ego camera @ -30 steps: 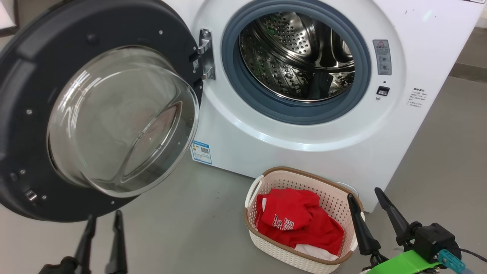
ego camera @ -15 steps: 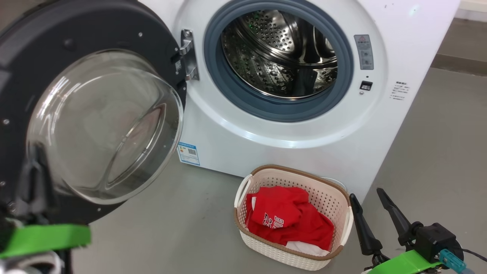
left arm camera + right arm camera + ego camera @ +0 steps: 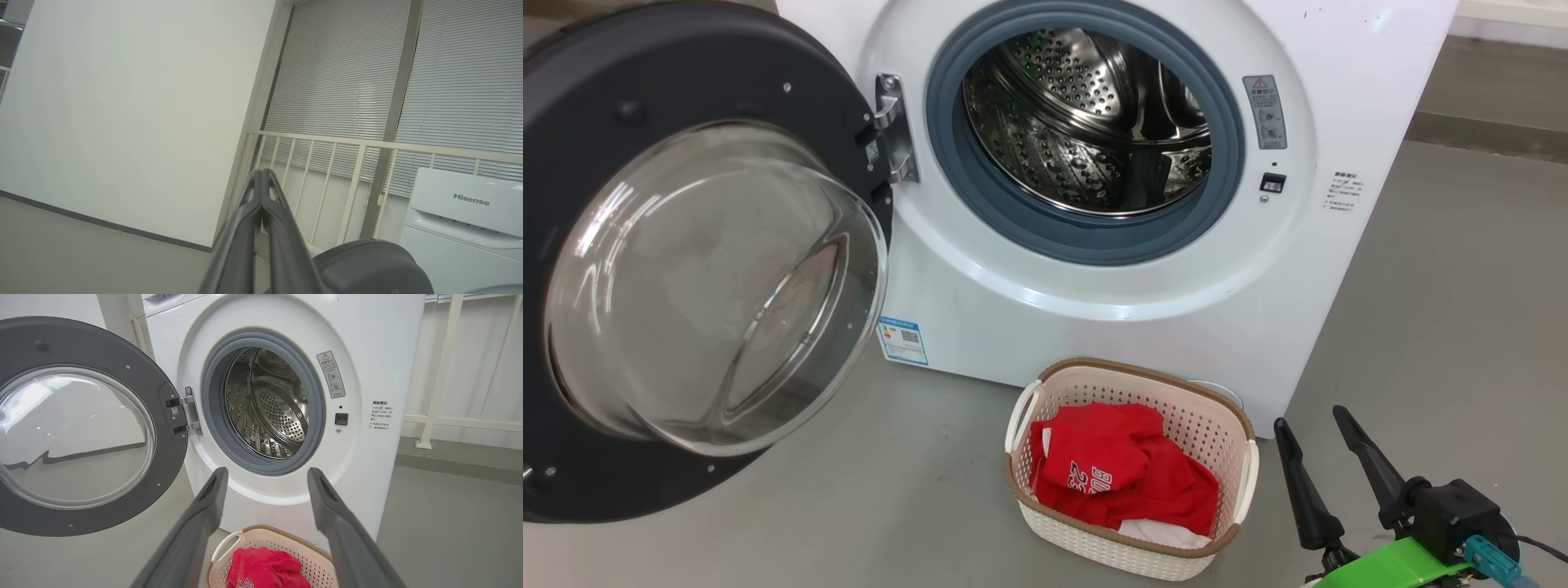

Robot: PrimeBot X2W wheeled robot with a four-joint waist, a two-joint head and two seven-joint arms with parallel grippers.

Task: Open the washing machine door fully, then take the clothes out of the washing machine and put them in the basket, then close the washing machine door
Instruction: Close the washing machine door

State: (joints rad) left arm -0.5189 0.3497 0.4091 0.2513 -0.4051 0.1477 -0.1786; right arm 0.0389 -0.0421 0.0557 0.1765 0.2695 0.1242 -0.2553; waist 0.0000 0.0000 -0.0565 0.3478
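One basket (image 3: 1094, 554) holds bunched red clothes (image 3: 1131, 482), count unclear; my left gripper (image 3: 261, 174) is pinched closed on nothing, and my right gripper (image 3: 1309, 419) is spread.

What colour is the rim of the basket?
Brown, a woven-look band above the cream perforated walls of the basket; the head view shows it best.

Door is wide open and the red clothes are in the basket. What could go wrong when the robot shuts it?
1. The left jaws are shut and point past the door edge toward a wall, so a push might slip off its round rim.
2. The right jaws hang open close beside the basket; turning could knock it and spill the clothes.
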